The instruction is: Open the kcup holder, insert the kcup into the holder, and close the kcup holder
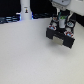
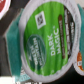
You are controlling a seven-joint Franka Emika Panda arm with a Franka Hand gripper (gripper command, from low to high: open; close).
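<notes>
The kcup point(image 2: 44, 41) fills the wrist view, its round green top tilted toward the camera and its white rim and side showing. In the exterior view my gripper point(image 1: 61, 23) hangs just above the black kcup holder point(image 1: 61, 36) at the exterior view's upper right. A spot of green, the kcup point(image 1: 61, 20), shows between the fingers. The gripper looks shut on the kcup, with the teal fingertips on both sides of the cup in the wrist view. The holder's drawer seems pulled out toward the camera, but the blur hides its slots.
A white bottle-like object point(image 1: 25, 10) and dark items stand along the back wall at the exterior view's left. The pale tabletop point(image 1: 25, 55) spreads in front of the holder. Red and orange bits point(image 2: 80, 61) show behind the cup in the wrist view.
</notes>
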